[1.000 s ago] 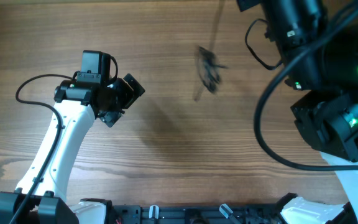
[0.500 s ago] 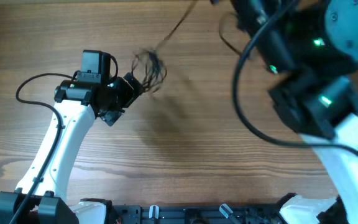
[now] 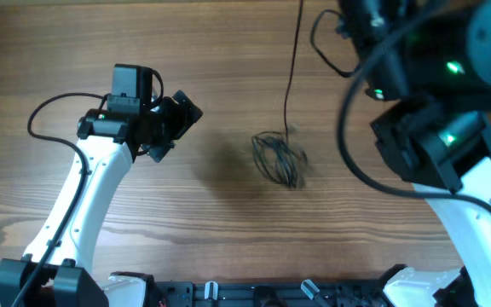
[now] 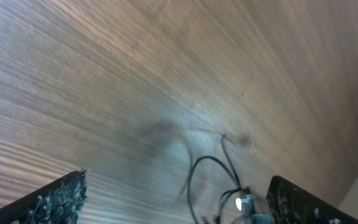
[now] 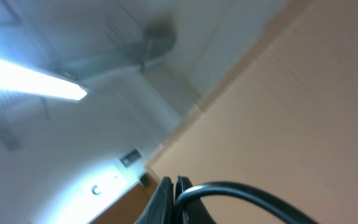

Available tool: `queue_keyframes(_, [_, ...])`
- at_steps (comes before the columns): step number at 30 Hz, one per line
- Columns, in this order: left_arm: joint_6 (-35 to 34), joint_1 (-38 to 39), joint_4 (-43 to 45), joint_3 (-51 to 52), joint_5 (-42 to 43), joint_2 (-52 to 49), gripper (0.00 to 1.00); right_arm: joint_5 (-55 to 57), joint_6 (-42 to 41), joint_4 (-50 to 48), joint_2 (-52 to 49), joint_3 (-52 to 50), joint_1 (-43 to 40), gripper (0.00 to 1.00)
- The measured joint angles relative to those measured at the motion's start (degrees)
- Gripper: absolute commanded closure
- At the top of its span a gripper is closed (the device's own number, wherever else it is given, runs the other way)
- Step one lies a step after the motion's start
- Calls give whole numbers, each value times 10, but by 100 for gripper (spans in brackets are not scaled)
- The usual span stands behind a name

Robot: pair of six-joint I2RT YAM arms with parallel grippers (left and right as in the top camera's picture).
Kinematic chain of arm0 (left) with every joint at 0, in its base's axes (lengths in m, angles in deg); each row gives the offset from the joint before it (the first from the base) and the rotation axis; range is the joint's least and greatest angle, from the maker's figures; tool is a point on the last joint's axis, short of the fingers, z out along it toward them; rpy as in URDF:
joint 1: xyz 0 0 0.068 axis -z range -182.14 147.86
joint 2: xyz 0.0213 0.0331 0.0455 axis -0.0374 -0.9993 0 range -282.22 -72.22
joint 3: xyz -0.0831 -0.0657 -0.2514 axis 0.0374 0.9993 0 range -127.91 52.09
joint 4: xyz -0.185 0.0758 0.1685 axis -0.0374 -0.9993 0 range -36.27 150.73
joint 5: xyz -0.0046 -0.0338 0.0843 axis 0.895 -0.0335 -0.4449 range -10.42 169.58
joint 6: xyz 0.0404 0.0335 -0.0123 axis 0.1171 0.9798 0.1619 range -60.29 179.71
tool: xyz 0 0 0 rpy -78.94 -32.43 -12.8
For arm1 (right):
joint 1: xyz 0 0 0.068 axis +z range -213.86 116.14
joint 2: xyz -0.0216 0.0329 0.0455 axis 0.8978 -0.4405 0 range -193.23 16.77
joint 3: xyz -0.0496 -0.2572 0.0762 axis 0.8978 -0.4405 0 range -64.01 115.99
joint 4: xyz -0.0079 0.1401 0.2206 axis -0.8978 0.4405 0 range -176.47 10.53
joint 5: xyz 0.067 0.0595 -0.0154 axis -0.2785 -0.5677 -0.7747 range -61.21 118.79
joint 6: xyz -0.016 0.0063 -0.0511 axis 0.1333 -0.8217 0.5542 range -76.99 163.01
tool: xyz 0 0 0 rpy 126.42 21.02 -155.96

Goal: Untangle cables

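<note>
- Wooden table (image 3: 228, 51) filled the overhead view, grain running left to right.
- Right arm (image 3: 450, 128) took up the upper right of the overhead view, with green lights lit on its body. Its wrist end ran off the top edge.
- Left arm (image 3: 92, 196) rose from the lower left, white link angled up toward table centre.
- Left gripper (image 3: 180, 117) was well apart from the cables, to their left. In the wrist view its fingers (image 4: 55, 199) stood wide, with nothing between them.
- Right gripper (image 5: 171, 183) was out of the overhead frame. Its wrist camera faced a ceiling and a strip light. The fingers were pressed together, with a black cable coming out from between them.
- Cables (image 3: 278, 159) formed a small coiled black bundle near table centre, between the two arms.
- One thin strand (image 3: 290, 60) ran straight up from the bundle and off the top edge.
- A faint shadow (image 3: 220, 164) lay on the wood left of the bundle and apart from it.
- The bundle hung in the air, clear of the table.
</note>
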Motion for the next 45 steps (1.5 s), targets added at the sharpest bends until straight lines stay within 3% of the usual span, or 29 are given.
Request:
queue_keyframes(1, [0,14,19,0,3,-4,5,-13,-3,79,-9,-2,0,96])
queue_keyframes(4, [0,46,63,0,9,-18,7,-98,-9,91,-49,-5,0,96])
queue_keyframes(6, [-11,57,96,0,11,-36,13,-174,-21,30,-62,-10,0,95])
queue_keyframes(9, [-21,57,113,0,12,-63,37,-220,-38,-156,-57,-13,0,95])
queue_keyframes(13, [-24,91,133,0,13,-117,38,-198,-31,-159,-34,47,0,95])
queue_keyframes(18, [-21,135,145,0,13,-135,39,-100,56,-14,15,117,0,95])
queue_keyframes(23, [-17,111,121,0,20,-135,33,90,129,122,16,123,0,96])
queue_keyframes(25, [5,98,146,1,77,-135,26,90,122,138,9,123,0,96])
queue_keyframes(26, [23,89,174,1,143,-135,23,70,112,133,3,123,0,96])
queue_keyframes(29, [42,82,203,0,228,-135,19,-18,81,82,0,121,0,95])
queue_keyframes(31, [48,86,198,0,240,-135,14,-73,53,50,0,121,0,95])
queue_keyframes(35, [50,136,202,0,182,-135,17,-111,-8,-19,-1,121,0,95])
queue_keyframes(36, [50,153,209,0,165,-135,20,-120,-21,-49,-1,120,0,95])
queue_keyframes(38, [52,182,223,0,120,-135,36,-130,-38,-94,-1,121,0,96])
queue_keyframes(40, [54,205,222,0,68,-135,63,-134,-42,-97,-1,125,0,96])
queue_keyframes(42, [58,219,208,0,22,-135,82,-133,-31,-71,0,131,0,95])
queue_keyframes(45, [59,216,178,0,-32,-135,96,-86,14,28,4,138,0,96])
